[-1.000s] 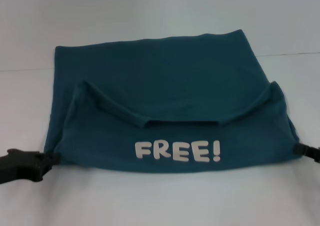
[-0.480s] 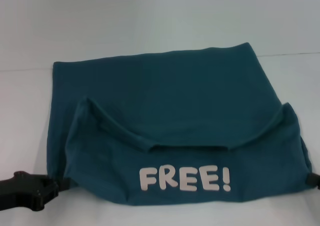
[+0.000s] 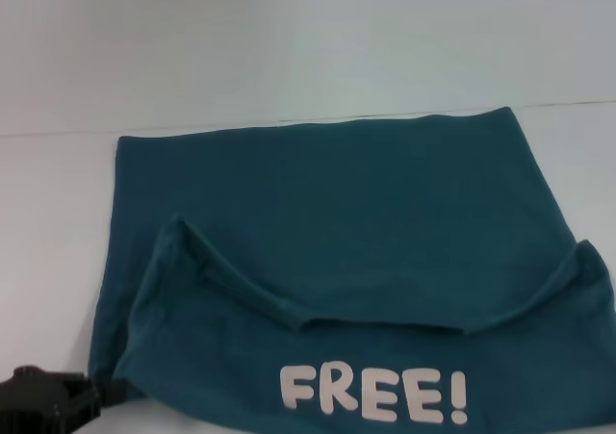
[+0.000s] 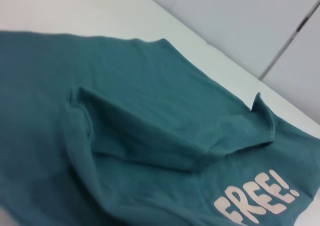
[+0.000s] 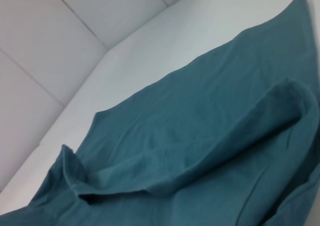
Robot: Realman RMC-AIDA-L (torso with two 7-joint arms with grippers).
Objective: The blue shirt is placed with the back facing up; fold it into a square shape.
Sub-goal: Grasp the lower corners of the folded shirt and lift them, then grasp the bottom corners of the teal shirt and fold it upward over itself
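One gripper shows in the head view: the left gripper, low at the left edge, its dark body above the worktop and its tip at the blue shirt's near-left corner. The jaws look closed on the fabric there, though the tip is small and partly hidden. The shirt lies spread across the middle of the worktop, its near part folded over toward the robot so that the white "FREE!" lettering faces up along the near edge. At the right, the folded flap's corner stands raised at the picture's edge. The right gripper is out of sight, so its jaws cannot be judged.
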